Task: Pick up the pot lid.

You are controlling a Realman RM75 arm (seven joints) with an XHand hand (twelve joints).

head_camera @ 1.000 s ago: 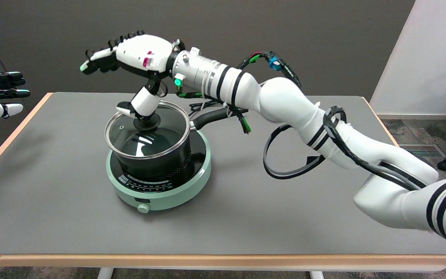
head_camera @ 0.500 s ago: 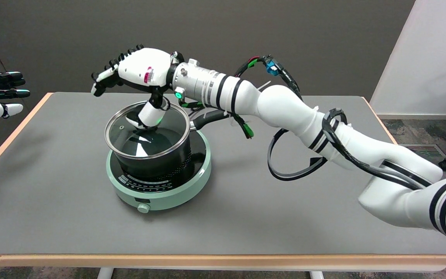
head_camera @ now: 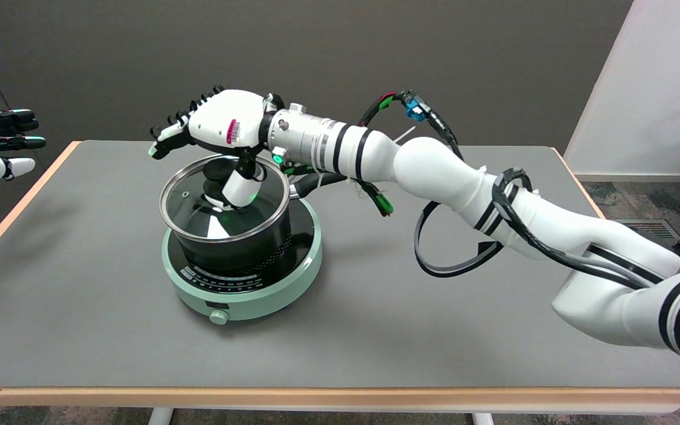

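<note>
A grey desk (head_camera: 375,330) before a dark wall carries a green hotplate (head_camera: 293,277) and pot (head_camera: 257,245); over its lid (head_camera: 183,203) the right hand (head_camera: 222,127) hangs released, thumb perhaps brushing the knob (head_camera: 216,172).

Right hand (head_camera: 222,127) crowds pot lid (head_camera: 198,206); surrounding table (head_camera: 375,307) open.

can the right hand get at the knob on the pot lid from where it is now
Probably yes: the right hand hangs right over the pot lid, thumb down beside its black knob, and nothing stands between them. No grip shows yet.

Grey table (head_camera: 375,330), dark wall (head_camera: 375,53)
</note>
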